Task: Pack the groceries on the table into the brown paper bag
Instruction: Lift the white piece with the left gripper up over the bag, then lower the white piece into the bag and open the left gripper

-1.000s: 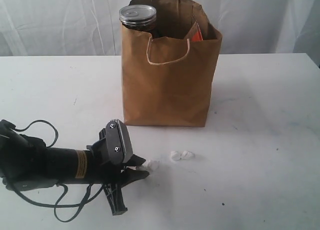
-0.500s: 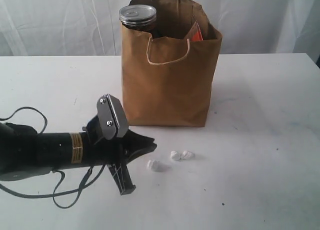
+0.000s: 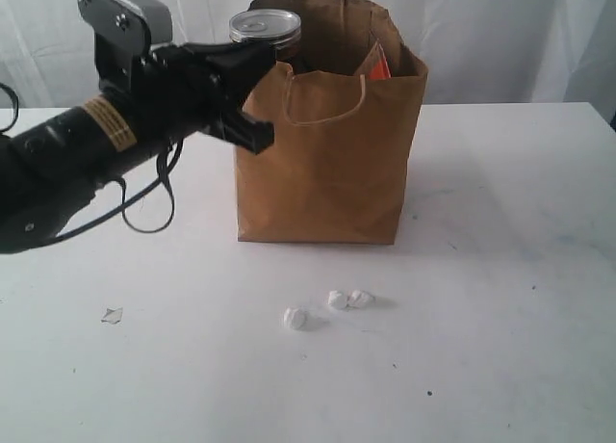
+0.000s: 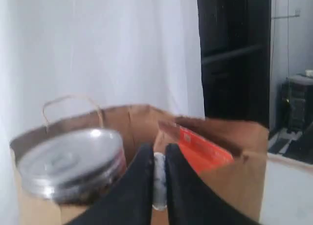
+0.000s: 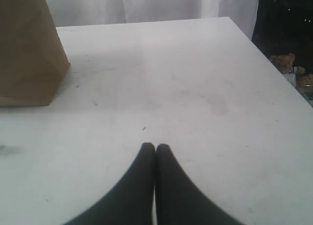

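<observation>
- Left gripper (image 4: 157, 150) hangs high by the rim of the paper bag (image 3: 327, 164). Its fingers are pinched on a small pale thing, which looks to me like a white lump (image 4: 159, 178).
- Right gripper (image 5: 155, 149) sits low over the bare table (image 3: 500, 270), fingers pressed together with nothing between them.
- Already in the bag are a can (image 3: 265, 31), poking above the rim, and a pouch (image 3: 377, 69).
- Three more white lumps (image 3: 295, 318) lie on the table in front of the bag, two touching and one just beside them.
- I'd judge the lumps light, soft and easily crushed or flicked away. Each needs a gentle pinch across its middle from straight above.
- I'd expect the thin bag to crumple or tip if knocked.
</observation>
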